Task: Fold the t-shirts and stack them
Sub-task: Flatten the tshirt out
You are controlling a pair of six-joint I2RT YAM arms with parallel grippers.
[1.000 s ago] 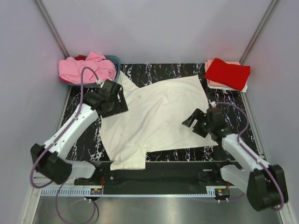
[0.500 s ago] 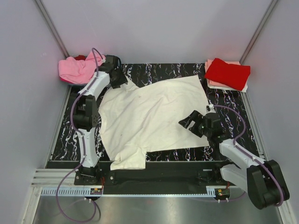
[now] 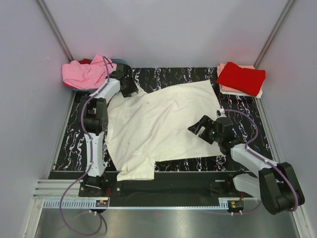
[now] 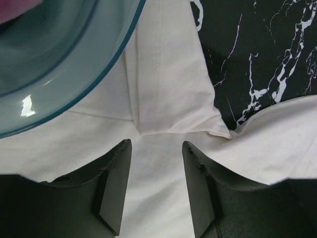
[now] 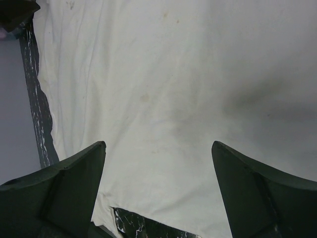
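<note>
A cream t-shirt lies spread flat on the black marble table. My left gripper is open and low over the shirt's far-left sleeve, beside the basket. In the left wrist view the fingers straddle cream cloth without holding it. My right gripper is open wide and empty, hovering over the shirt's right part near its front hem. A folded red shirt tops a small stack at the back right.
A teal basket with pink shirts stands at the back left corner, touching the sleeve. Grey walls close in the table on three sides. Bare marble shows in front of the shirt's hem.
My left arm has stretched out from the shirt's left side to the far-left sleeve by the basket. My right gripper has edged a little left over the shirt.
</note>
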